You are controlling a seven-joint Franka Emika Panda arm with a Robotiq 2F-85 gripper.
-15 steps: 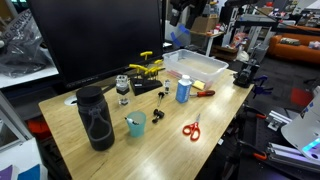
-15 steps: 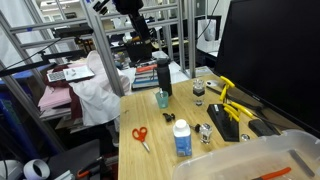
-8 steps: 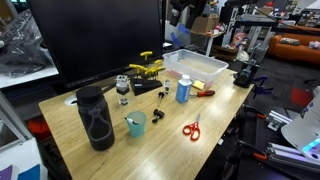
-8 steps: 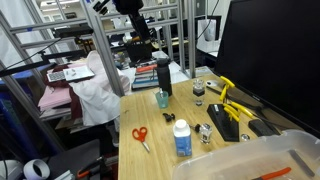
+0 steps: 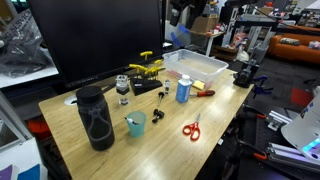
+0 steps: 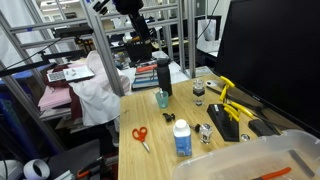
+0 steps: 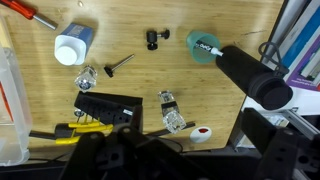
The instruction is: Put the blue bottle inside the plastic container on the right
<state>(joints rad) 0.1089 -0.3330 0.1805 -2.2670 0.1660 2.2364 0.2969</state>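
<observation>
The blue bottle [image 5: 183, 90] with a white cap stands upright on the wooden table, just in front of the plastic container [image 5: 197, 66]. Both also show in an exterior view, the bottle [image 6: 181, 139] near the tub's rim [image 6: 240, 160]. In the wrist view the bottle [image 7: 72, 46] is seen from above at upper left, and the tub's wall [image 7: 8, 100] is at the left edge. My gripper [image 7: 190, 150] hangs high above the table [image 5: 180, 18] [image 6: 143, 28], open and empty, far from the bottle.
A big black flask [image 5: 95, 118] and a teal cup [image 5: 135, 124] stand at one end of the table. Red scissors [image 5: 191, 128] lie near the front edge. A set of yellow hex keys, a small glass bottle [image 5: 122, 88] and a red-handled tool [image 5: 204, 93] lie around the bottle.
</observation>
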